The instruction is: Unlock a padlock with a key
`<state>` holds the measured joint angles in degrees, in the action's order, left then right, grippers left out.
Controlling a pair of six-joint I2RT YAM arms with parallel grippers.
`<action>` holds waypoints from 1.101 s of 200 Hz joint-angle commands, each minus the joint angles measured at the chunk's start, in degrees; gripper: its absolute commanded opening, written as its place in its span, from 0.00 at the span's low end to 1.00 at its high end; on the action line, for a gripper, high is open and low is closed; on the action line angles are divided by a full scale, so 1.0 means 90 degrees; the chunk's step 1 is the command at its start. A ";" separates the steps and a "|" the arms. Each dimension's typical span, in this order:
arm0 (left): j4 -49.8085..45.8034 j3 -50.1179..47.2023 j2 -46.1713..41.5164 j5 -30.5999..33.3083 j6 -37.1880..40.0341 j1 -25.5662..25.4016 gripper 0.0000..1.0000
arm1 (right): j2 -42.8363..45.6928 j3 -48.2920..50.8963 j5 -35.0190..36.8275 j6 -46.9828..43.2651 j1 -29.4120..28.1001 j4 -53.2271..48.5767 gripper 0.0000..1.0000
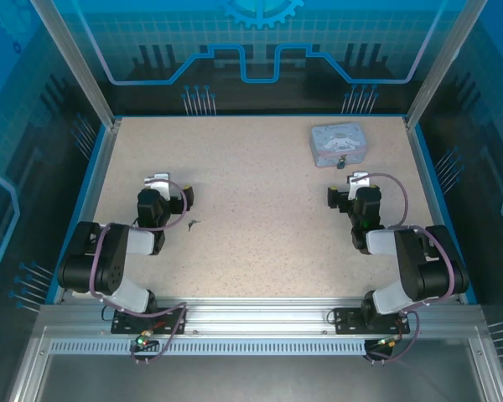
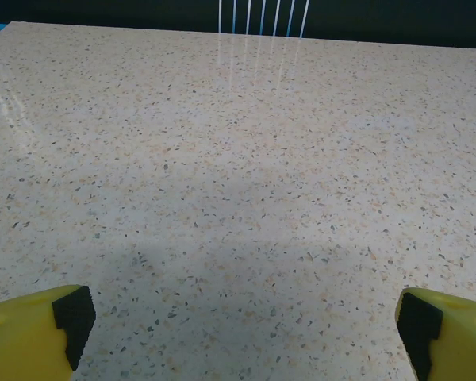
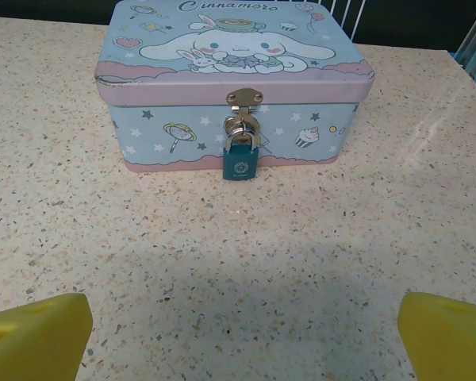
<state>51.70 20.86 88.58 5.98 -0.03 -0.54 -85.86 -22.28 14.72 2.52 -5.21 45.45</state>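
Yellow-tipped right jaws are standing wide apart and gripping nothing, facing the padlock [image 3: 241,161], which is hanging, apparently locked, from the hasp of the tin box [image 3: 230,87] at the far right of the table [image 1: 260,251]. What is looking like the key [image 1: 191,223] is lying on the table just beside the left arm, well apart from the padlock. The left jaws are likewise spread and empty. Nothing is showing as done: fetching, inserting and turning the key are all remaining.
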 commanded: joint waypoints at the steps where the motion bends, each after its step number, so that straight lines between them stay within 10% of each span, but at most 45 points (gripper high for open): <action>1: 0.0037 0.0131 0.0012 -0.0019 -0.0026 0.0002 0.99 | -0.0010 -0.0083 0.0076 0.0033 0.0026 0.0077 1.00; 190: 0.0056 0.0043 -0.0147 0.0044 -0.0175 0.0099 0.99 | 0.0331 0.0025 -0.0009 -0.0070 -0.0029 0.0050 1.00; 220: -0.0959 0.0212 -0.0964 0.0350 -0.0260 0.0089 0.99 | 0.1555 -0.0646 0.0824 0.0410 -0.0323 -0.2356 1.00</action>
<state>48.77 21.28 86.00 6.96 -1.13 -0.25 -80.09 -22.65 17.65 2.37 -7.22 39.13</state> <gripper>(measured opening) 0.989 0.998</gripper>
